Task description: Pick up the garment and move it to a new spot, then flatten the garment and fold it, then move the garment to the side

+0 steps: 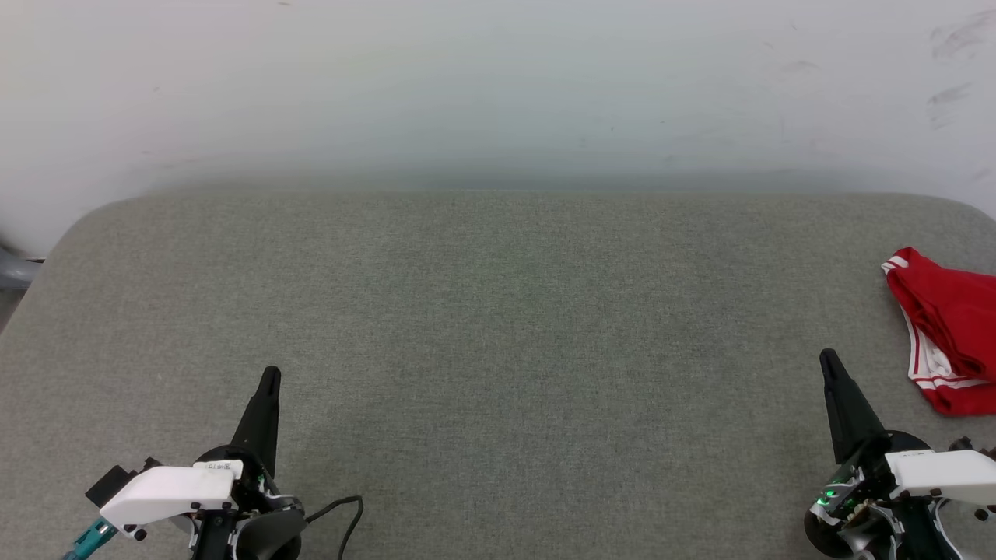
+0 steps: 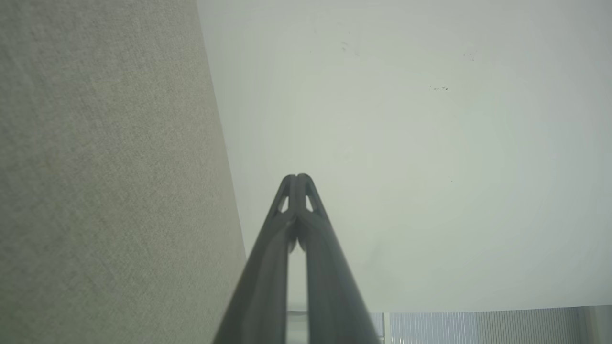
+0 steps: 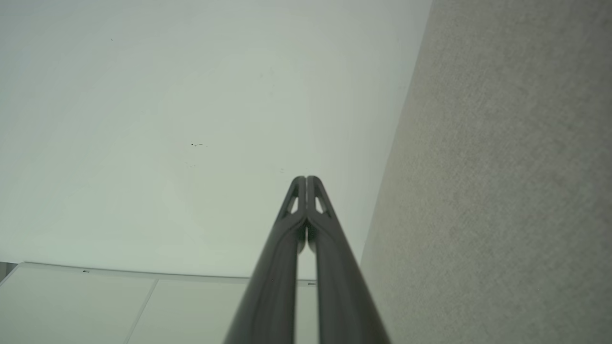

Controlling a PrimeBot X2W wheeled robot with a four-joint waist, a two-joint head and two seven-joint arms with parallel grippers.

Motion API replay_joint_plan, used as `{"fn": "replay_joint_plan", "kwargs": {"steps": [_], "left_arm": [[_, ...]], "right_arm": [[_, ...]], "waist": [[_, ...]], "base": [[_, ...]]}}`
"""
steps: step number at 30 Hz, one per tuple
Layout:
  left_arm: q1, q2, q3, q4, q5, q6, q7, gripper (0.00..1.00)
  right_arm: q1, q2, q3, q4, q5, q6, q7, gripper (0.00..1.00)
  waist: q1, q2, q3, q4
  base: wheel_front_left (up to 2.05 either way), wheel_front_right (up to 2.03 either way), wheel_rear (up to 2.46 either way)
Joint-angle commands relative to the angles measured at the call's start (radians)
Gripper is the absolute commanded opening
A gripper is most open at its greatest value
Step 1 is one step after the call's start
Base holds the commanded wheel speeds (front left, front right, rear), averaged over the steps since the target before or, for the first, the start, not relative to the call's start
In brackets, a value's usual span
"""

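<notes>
- Head view, near edge of the worktop, left corner: left gripper. Its two long dark fingers are pressed together into a single point with nothing between them. A white wrist housing sits behind it, and a black cable curls out beside the wrist.
- Near edge, right corner: right gripper, closed the same way and empty. A green light glows at its base.
- Left wrist view: left gripper, tips meeting with no gap, seen against the pale wall. The cloth of the worktop runs along one side.
- Right wrist view: right gripper, tips likewise meeting and holding nothing, with the worktop alongside.
- Worktop: grey-green woven cloth with rounded far corners.
- Right edge, about midway between near and far: garment, a folded red bundle with white striped trim, cut off by the side of the picture. It lies beyond the right gripper and to its right, apart from it.
- Behind the far edge: wall, pale, with dark scuffs towards the upper right.
</notes>
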Motion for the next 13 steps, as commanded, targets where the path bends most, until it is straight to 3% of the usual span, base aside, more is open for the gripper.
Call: {"fn": "replay_joint_plan", "kwargs": {"steps": [1, 13], "left_arm": [[-0.006, 0.000, 0.000, 0.000, 0.004, -0.002, 0.004, 0.00], [-0.006, -0.002, 0.003, 0.001, 0.007, -0.002, 0.005, 0.00]], "right_arm": [[-0.011, 0.003, -0.002, 0.001, -0.002, 0.000, 0.001, 0.00], [-0.011, 0.005, -0.005, 0.001, -0.005, 0.000, 0.004, 0.00]], "waist": [[0.0000, 0.0000, 0.000, 0.000], [0.0000, 0.0000, 0.000, 0.000]], "base": [[0.00, 0.00, 0.00], [0.00, 0.00, 0.00]]}}
